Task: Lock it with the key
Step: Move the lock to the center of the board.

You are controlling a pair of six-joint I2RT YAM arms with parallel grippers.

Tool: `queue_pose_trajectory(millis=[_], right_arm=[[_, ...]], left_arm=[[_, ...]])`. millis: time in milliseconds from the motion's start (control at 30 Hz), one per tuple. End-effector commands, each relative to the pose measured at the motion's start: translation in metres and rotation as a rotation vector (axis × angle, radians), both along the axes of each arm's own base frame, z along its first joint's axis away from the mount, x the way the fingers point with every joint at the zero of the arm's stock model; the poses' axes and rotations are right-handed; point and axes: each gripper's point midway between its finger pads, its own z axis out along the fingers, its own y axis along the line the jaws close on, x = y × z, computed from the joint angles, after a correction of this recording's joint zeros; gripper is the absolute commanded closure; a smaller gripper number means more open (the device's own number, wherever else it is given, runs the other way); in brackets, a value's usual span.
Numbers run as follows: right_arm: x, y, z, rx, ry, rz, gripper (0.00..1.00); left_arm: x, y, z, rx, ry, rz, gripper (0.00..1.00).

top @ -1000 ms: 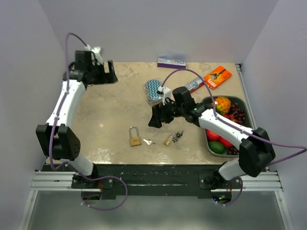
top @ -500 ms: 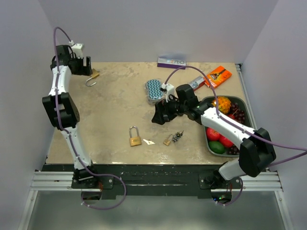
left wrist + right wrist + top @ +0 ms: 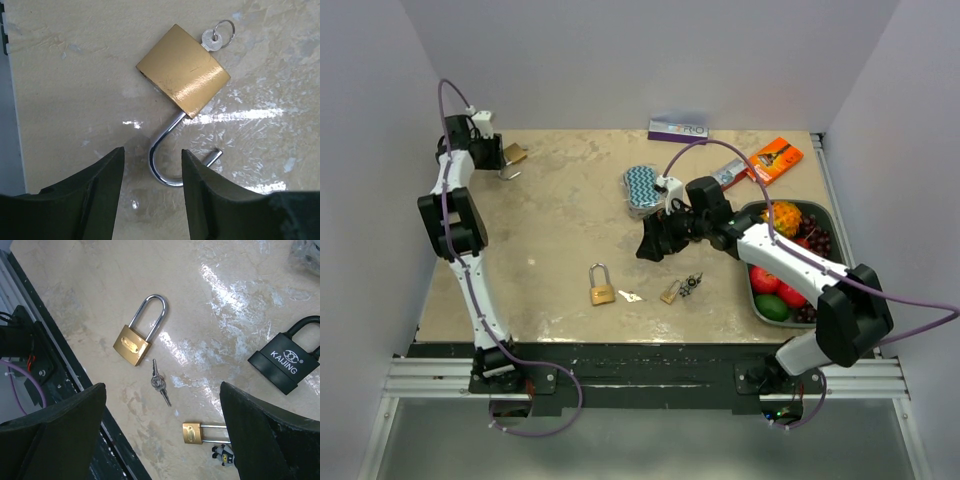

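Since the open padlock lies at about 10 o'clock on the table, close to the far left corner, the step in hand looks like a first hold on it before any locking. Its shackle leaves the brass body at 6 o'clock and hooks away, the free end clear of its hole. The key sits in the body at 1 o'clock with its ring showing.

The left gripper hovers over it, partly closed and still closing, one finger on each side of the shackle's bend and apart from it. To do this well, I judge it should close on the bend squarely, swing the free end over its hole and press it home. The key is best left untouched until the body is steady, as smooth brass may skid on this glossy top.

The right gripper hangs spread wide near the table's middle, holding nothing. Below it lie a shut brass padlock, loose keys and a black padlock.

Mottled beige stone covers the table, and it glares under the lights. Plain pale walls close it in, and a bin of fruit stands at 3 o'clock.
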Motion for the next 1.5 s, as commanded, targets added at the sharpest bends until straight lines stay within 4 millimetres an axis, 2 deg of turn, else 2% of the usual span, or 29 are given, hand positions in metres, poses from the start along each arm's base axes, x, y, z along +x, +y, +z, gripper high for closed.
queue_pose_trajectory(millis=[0,233,300,367,400,433,467,500,533,600,767,800,833,867,900,933,1000,1033,1133,1300,1467], right_arm=[[0.003,0.005,0.006,0.027,0.001,0.01,0.01],[0.005,0.005,0.001,0.022,0.013,0.004,0.01],[0.006,0.005,0.003,0.022,0.009,0.004,0.01],[0.006,0.004,0.002,0.021,0.012,0.002,0.01],[0.006,0.004,0.002,0.019,0.012,0.003,0.01],[0.007,0.003,0.002,0.018,0.009,0.001,0.01],[0.007,0.003,0.003,0.02,0.007,0.0,0.01],[0.007,0.003,0.002,0.018,0.004,0.003,0.01],[0.008,0.002,0.002,0.017,0.005,0.002,0.01],[0.008,0.0,0.004,0.018,-0.003,0.002,0.01],[0.007,-0.007,0.009,-0.024,-0.048,0.037,0.01],[0.008,-0.009,0.009,-0.036,-0.056,0.043,0.01],[0.011,-0.009,0.014,-0.042,-0.081,0.056,0.01],[0.011,-0.01,0.014,-0.052,-0.084,0.062,0.01],[0.013,-0.01,0.014,-0.057,-0.091,0.064,0.01],[0.016,-0.008,0.02,-0.053,-0.114,0.072,0.01],[0.019,-0.005,0.022,-0.05,-0.119,0.082,0.01],[0.023,-0.003,0.028,-0.042,-0.13,0.085,0.01],[0.029,0.004,0.03,-0.039,-0.128,0.104,0.01],[0.041,0.012,0.036,-0.027,-0.18,0.127,0.01],[0.056,0.027,0.043,0.017,-0.24,0.154,0.01]], left_arm=[[0.026,0.012,0.015,0.022,-0.104,0.031,0.47],[0.024,0.013,-0.012,0.017,-0.058,0.03,0.53],[0.02,0.011,-0.017,0.019,-0.035,0.022,0.6],[0.013,0.007,-0.02,0.015,-0.007,-0.002,0.73],[0.009,0.005,-0.021,0.025,0.003,-0.024,0.77],[0.0,0.001,-0.02,0.029,0.02,-0.043,0.83],[-0.007,-0.002,-0.021,0.035,0.037,-0.063,0.94],[-0.012,-0.006,-0.02,0.068,0.044,-0.101,0.99],[-0.026,-0.01,-0.017,0.078,0.063,-0.115,1.0],[-0.041,-0.016,-0.012,0.103,0.073,-0.162,1.0],[-0.099,-0.04,0.012,0.092,0.11,-0.261,1.0],[-0.107,-0.044,0.027,0.095,0.094,-0.275,1.0],[-0.123,-0.051,0.021,0.072,0.129,-0.288,1.0],[-0.13,-0.058,0.026,0.053,0.119,-0.308,1.0],[-0.136,-0.062,0.042,0.051,0.093,-0.31,1.0],[-0.147,-0.067,0.037,0.03,0.113,-0.315,1.0],[-0.157,-0.076,0.048,0.001,0.102,-0.336,1.0],[-0.166,-0.081,0.046,-0.02,0.127,-0.343,1.0],[-0.181,-0.093,0.055,-0.07,0.134,-0.378,1.0],[-0.196,-0.114,0.077,-0.134,0.091,-0.445,1.0],[-0.207,-0.124,0.082,-0.171,0.101,-0.476,1.0]])
